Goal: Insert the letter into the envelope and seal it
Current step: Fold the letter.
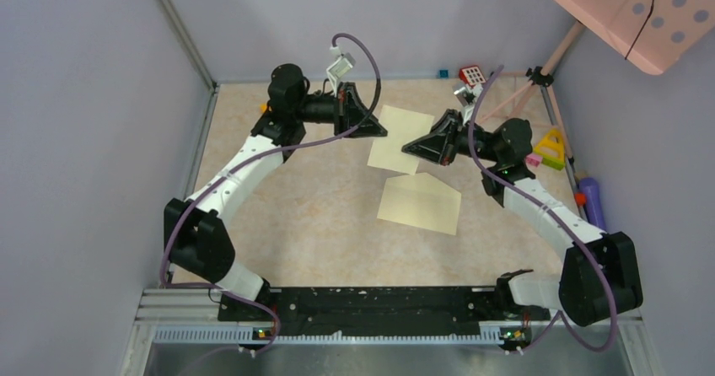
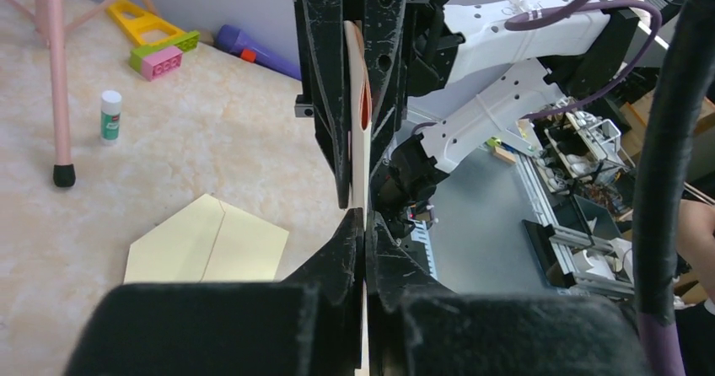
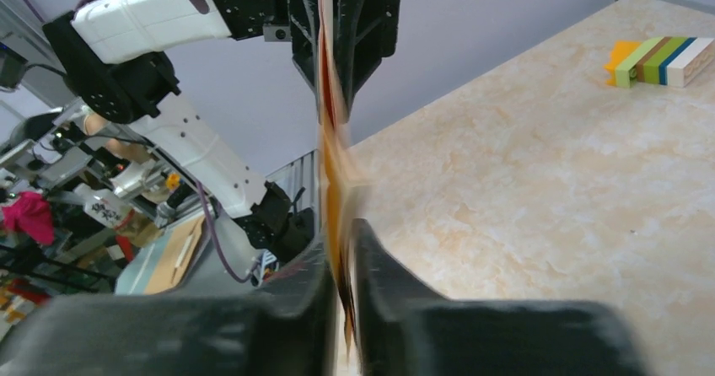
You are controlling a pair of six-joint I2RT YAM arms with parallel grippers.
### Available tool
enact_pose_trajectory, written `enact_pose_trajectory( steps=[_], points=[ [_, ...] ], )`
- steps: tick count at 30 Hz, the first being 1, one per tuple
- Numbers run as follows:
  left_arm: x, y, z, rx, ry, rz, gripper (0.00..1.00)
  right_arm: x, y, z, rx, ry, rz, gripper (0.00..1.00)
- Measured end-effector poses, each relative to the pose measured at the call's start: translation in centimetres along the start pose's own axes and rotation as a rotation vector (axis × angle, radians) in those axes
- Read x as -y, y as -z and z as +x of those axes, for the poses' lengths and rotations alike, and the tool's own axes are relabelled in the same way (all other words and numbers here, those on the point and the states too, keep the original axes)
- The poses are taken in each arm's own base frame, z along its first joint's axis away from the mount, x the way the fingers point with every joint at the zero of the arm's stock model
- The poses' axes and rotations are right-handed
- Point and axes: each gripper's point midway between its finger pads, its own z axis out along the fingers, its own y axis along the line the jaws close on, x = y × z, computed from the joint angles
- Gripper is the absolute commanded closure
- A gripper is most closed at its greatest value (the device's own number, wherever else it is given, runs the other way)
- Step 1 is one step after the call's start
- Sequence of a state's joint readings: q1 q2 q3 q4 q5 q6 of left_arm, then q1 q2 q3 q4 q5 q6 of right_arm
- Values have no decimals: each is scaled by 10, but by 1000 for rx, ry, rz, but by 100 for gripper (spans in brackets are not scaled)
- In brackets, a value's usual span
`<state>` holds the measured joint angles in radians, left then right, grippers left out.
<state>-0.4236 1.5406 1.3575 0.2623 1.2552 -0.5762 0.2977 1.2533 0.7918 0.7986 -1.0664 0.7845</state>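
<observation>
One counter [image 1: 320,216], beige, marbled. One envelope [image 1: 419,203], cream, lying flat on the counter, pointed flap open. One letter [image 1: 403,123], raised just beyond the envelope. The left hand [image 1: 381,129] and right hand [image 1: 409,148] pinch its opposite edges.

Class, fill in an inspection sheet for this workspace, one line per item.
Surface: beige marbled table.
Job's things: letter held between both arms; envelope flat on the table, flap open.
Clutter: glue stick, toy blocks, yellow triangle.
Grippers: left gripper and right gripper, jaws shut on opposite edges of the letter.
Cables: purple cable looping along each arm.
Surroundings: lilac walls; pink stand at back right.
</observation>
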Motion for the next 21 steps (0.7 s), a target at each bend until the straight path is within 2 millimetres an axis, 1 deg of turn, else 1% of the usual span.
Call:
enact_pose_trajectory(
  steps=[2, 4, 6, 9, 10, 13, 15, 17, 19, 20, 21],
  points=[
    [-3, 0, 0, 5, 2, -14, 100, 0, 0, 0, -1, 1, -1, 59],
    [-6, 0, -1, 11, 6, -30, 100, -1, 0, -1, 1, 9, -5, 47],
    [-10, 0, -1, 18, 8, -51, 100, -3, 0, -1, 4, 15, -14, 42],
    [-17, 1, -2, 32, 18, -88, 100, -4, 1, 0, 6, 10, -20, 42],
    [-19, 1, -3, 36, 20, -97, 100, -4, 2, 0, 8, 10, -19, 45],
    [-25, 2, -3, 49, 25, -125, 100, -4, 2, 0, 16, 9, -20, 58],
    [-30, 3, -3, 56, 31, -147, 100, -4, 2, 0, 22, 5, -18, 63],
    [-34, 3, -1, 59, 42, -168, 100, -2, 2, 0, 27, -2, -14, 76],
    [-37, 4, 1, 61, 50, -179, 99, -1, 2, -1, 34, -5, -7, 96],
    [-37, 4, 1, 60, 52, -181, 97, 0, 2, -2, 37, -4, -3, 100],
    [-38, 4, 2, 59, 54, -181, 93, 1, 2, -2, 40, -4, 1, 100]
  ],
)
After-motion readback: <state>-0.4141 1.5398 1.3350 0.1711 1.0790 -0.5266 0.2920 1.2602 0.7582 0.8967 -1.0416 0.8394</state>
